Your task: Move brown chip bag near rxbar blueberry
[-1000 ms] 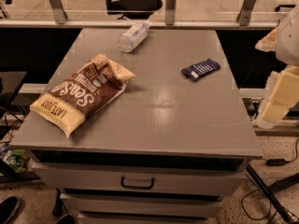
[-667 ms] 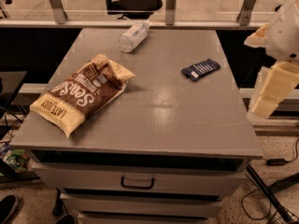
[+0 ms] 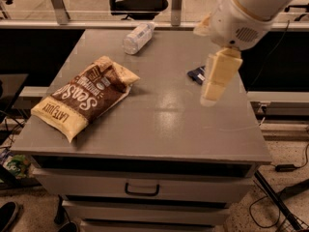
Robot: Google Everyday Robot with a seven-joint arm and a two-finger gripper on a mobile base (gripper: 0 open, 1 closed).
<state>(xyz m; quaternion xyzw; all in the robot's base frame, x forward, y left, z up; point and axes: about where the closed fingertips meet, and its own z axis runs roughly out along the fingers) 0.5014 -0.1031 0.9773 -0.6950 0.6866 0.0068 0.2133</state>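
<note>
Claw [image 3: 209, 95] (grip unclear) seems to hover well right of brown chip bag [image 3: 87, 98].

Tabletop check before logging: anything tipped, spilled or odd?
Only the clear bottle lies on its side at the far edge. Nothing spilled by the brown chip bag; gripper hangs over the right side, partly hiding the rxbar blueberry.
</note>
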